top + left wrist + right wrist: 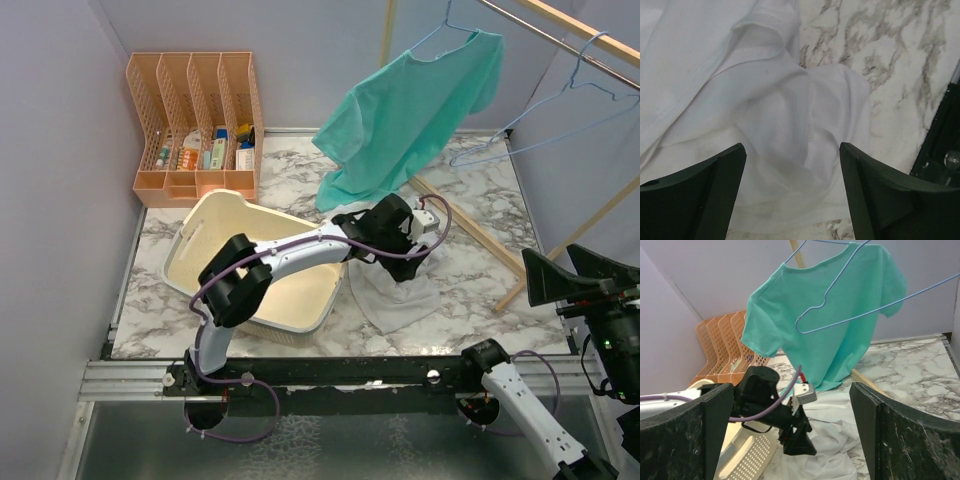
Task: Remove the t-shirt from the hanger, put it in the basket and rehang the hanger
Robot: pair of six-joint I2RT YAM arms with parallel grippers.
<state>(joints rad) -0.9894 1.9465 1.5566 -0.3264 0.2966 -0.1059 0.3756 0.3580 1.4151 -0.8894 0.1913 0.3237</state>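
Left gripper (792, 150) open, empty, over crumpled white cloth (400, 300) at centre; right gripper (790, 387) open too; teal t-shirt (420, 110) on thin blue wire hanger (428, 41), upper right.

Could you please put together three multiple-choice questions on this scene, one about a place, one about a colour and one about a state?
1. Where does the white garment lie?
A. on the marble table, beside the basket
B. inside the basket
C. under the basket

2. What colour is the t-shirt on the hanger?
A. red
B. black
C. teal

3. In what state is the left gripper?
A. shut on the hanger
B. open over the white garment
C. shut on the t-shirt

Key:
1 A: the top view shows the garment crumpled on the marble, against the basket's right side.
2 C: the top and right wrist views both show a teal shirt.
3 B: the left wrist view shows the fingers apart, with only white cloth beneath them.
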